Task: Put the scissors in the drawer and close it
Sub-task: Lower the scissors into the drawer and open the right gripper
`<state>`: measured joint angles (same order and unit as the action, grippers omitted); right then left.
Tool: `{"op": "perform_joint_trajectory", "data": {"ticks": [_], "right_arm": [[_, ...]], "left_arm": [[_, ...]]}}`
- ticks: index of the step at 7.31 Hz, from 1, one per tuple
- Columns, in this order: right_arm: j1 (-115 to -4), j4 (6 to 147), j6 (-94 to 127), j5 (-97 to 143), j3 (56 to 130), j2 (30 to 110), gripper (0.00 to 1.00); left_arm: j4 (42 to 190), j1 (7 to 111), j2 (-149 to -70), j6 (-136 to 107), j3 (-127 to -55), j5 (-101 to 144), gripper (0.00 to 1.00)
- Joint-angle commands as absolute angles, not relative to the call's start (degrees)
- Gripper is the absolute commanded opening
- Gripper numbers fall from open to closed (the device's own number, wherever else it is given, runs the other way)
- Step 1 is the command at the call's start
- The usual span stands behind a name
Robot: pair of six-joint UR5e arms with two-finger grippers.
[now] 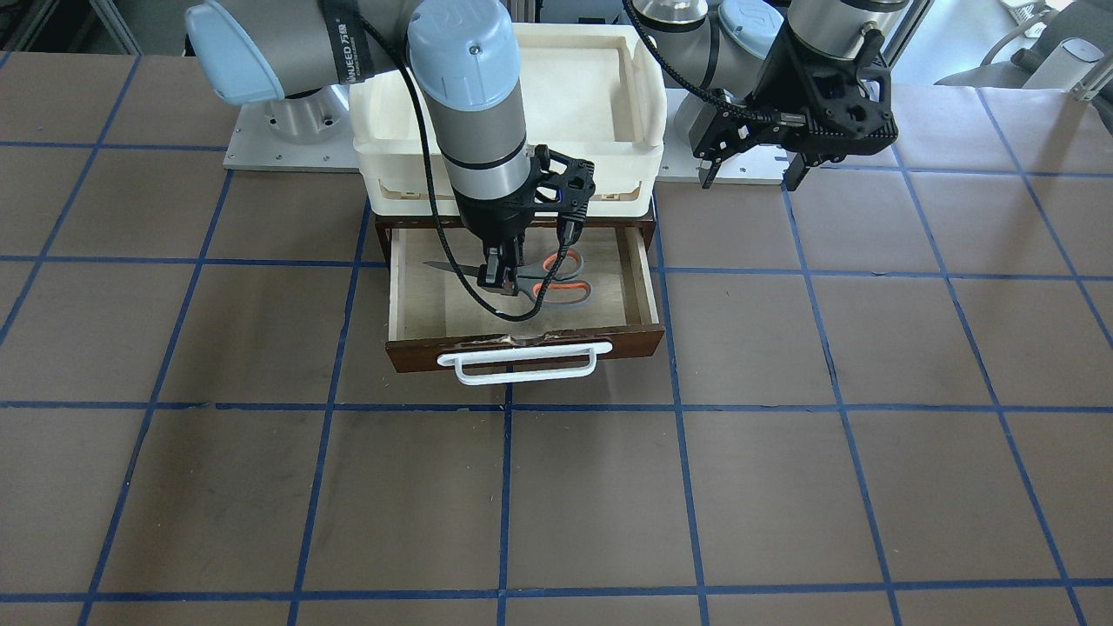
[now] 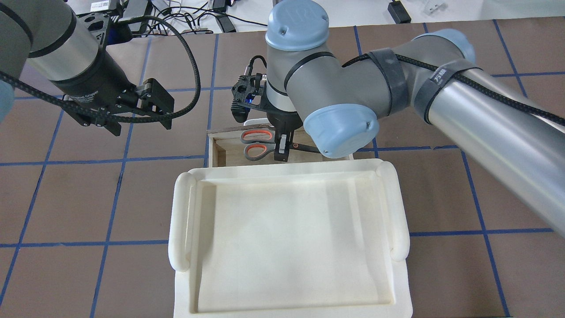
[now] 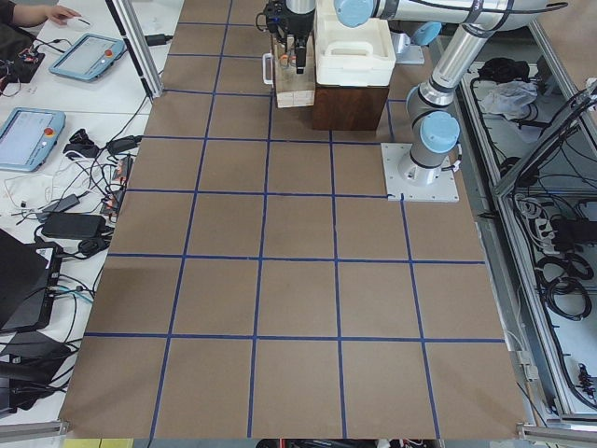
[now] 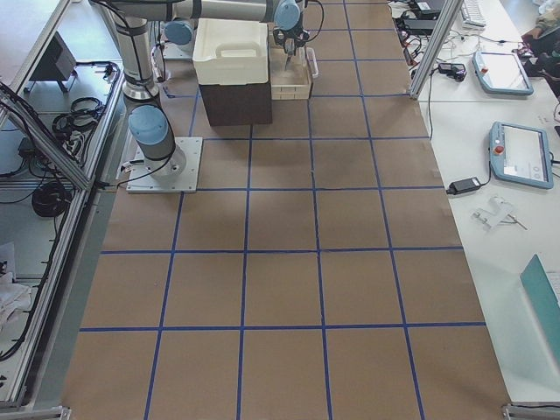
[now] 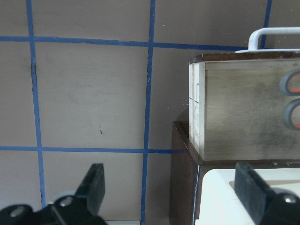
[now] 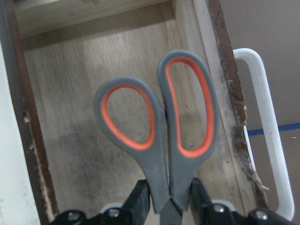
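The drawer [image 1: 396,287] stands pulled open under the cabinet, with its white bar handle [image 1: 522,365] at the front. My right gripper [image 1: 503,280] reaches down into it and is shut on the scissors [image 1: 556,278] near their pivot. The right wrist view shows the grey and orange handles [image 6: 159,117] just above the drawer's plywood floor [image 6: 70,93], with the fingers [image 6: 138,201] on either side. In the overhead view the scissors [image 2: 256,143] lie across the drawer [image 2: 220,152]. My left gripper [image 1: 750,178] is open and empty, beside the cabinet and above the table; it also shows in its own view [image 5: 171,185].
A cream-white plastic tray [image 1: 383,130] sits on top of the dark cabinet, above the drawer; it also shows in the overhead view [image 2: 185,221]. The brown table mat with blue grid lines [image 1: 678,487] spreads in front of the drawer.
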<state>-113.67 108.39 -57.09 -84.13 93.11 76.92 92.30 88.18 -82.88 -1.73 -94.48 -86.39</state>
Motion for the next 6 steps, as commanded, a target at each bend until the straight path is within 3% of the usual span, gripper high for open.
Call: {"op": "perform_joint_trajectory", "data": {"ticks": [1, 6], "right_arm": [[-113.91, 108.81, -56.78, -84.11, 93.25, 76.29, 0.08], [-116.19, 112.68, -54.23, -85.07, 93.08, 74.00, 0.09]], "left_arm": [[92.29, 88.42, -82.18, -2.20, -94.48, -83.26, 1.00], [91.24, 88.15, -83.66, -2.46, -95.18, -83.15, 1.00]]}}
